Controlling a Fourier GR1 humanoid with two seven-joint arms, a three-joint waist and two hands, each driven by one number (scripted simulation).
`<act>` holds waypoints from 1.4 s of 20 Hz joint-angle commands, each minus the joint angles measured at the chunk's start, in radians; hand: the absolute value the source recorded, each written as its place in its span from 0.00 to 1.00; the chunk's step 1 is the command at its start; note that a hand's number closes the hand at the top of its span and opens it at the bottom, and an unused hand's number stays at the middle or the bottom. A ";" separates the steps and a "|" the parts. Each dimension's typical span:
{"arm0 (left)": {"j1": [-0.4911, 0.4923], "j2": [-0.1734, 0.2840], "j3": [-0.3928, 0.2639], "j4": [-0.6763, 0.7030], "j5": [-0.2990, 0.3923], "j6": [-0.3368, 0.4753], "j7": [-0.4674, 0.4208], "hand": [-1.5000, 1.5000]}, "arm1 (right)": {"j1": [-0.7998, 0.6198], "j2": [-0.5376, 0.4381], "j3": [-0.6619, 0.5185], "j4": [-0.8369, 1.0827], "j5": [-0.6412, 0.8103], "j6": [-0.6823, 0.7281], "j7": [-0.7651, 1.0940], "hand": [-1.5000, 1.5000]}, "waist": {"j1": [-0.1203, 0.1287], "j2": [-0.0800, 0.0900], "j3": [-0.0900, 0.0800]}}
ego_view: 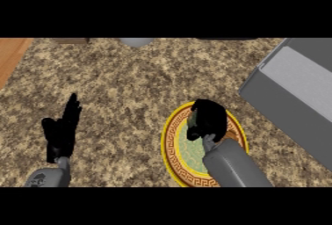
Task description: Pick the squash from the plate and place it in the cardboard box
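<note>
Over the plate (170, 145), right hand (209, 119) is curled, contents hidden; left hand (63, 129) is rested with fingers straight above the worktop (130, 83).

Left robot hand (62, 132) rests open, fingers up (at the view's left); right robot hand (209, 119) curls downward, forearm angled in.
</note>
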 commanded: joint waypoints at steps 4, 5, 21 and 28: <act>-0.037 0.011 0.055 0.039 0.010 -0.030 -0.016 0.50 | -0.017 -0.008 -0.037 0.091 0.086 -0.082 -0.122 1.00 | -0.002 0.000 0.000; -0.027 -0.011 0.014 -0.013 -0.022 -0.013 0.049 0.50 | -0.008 0.009 0.024 -0.016 0.063 -0.010 0.000 1.00 | -0.002 -0.001 0.000; 0.017 -0.040 0.033 -0.023 -0.053 -0.013 0.008 0.50 | 0.128 -0.081 -0.016 -0.378 0.157 0.233 -0.009 1.00 | -0.007 -0.003 0.000; 0.009 -0.025 0.058 -0.010 -0.030 -0.033 0.024 0.50 | 0.017 -0.074 -0.070 -0.718 0.179 0.387 0.126 1.00 | -0.017 -0.005 -0.001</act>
